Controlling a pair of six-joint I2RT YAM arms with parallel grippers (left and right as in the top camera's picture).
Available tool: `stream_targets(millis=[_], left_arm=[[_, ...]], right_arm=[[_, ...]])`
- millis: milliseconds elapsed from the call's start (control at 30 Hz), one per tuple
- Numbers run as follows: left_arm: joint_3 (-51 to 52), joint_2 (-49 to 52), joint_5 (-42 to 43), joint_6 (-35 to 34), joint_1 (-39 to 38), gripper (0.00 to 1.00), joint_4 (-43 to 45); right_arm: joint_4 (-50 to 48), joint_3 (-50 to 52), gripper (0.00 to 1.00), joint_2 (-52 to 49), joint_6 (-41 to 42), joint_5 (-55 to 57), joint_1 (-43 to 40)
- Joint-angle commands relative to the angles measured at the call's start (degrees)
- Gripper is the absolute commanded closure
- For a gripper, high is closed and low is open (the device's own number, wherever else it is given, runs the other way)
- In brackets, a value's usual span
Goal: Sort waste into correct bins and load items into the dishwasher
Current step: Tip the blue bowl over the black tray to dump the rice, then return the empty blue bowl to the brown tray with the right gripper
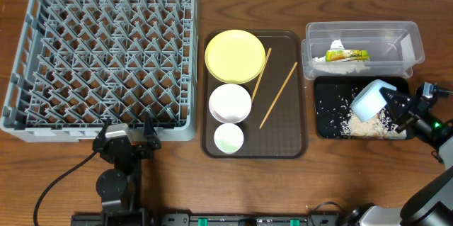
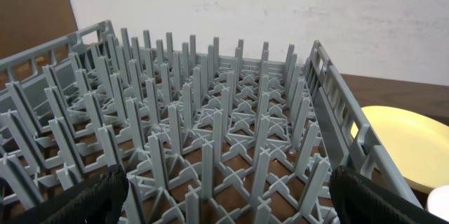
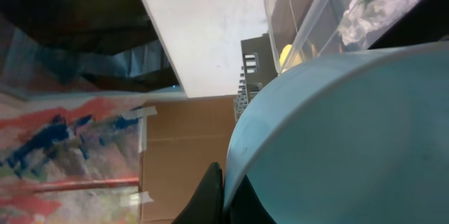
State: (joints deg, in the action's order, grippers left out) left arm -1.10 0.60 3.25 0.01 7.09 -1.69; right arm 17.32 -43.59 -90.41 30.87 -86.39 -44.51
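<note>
One pale blue bowl (image 1: 369, 99) clamped in my R claw (image 1: 389, 101). Rack (image 1: 99, 56) lies far left; L claw (image 1: 129, 134), jaws apart, sits nearer.

Left of the brown serving tray (image 1: 287, 137), itself finely textured and matt, I see the dish rack (image 1: 99, 63) in dull grey moulded plastic. On that tray the yellow plate (image 1: 233, 54) looks smooth and the chopsticks (image 1: 278, 95) bare pale wood; right of it the tub (image 1: 414, 42) is clear glossy plastic, the black tray (image 1: 325, 116) shiny
</note>
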Motion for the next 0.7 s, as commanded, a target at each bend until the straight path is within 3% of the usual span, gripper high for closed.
stream_targets(millis=[0, 200, 333, 533, 667], left_arm=[[0.87, -0.37, 0.20, 0.37, 0.22, 0.07, -2.10], [0.87, -0.37, 0.20, 0.37, 0.22, 0.07, -2.10], [0.87, -0.37, 0.20, 0.37, 0.22, 0.07, -2.10], [0.87, -0.37, 0.20, 0.37, 0.22, 0.07, -2.10], [0.87, -0.37, 0.20, 0.37, 0.22, 0.07, -2.10]], right_arm=[[-1.11, -0.07, 0.99, -0.24, 5.46, -0.57, -0.33], [-3.89, -0.07, 0.99, -0.24, 4.63, 3.61, -0.31], [-6.40, -0.07, 0.99, -0.04, 3.30, -1.68, 1.64], [-10.43, -0.31, 0.98, 5.70, 3.45, -0.09, 13.92], [-17.59, -1.38, 0.98, 10.67, 8.61, 5.57, 24.94]])
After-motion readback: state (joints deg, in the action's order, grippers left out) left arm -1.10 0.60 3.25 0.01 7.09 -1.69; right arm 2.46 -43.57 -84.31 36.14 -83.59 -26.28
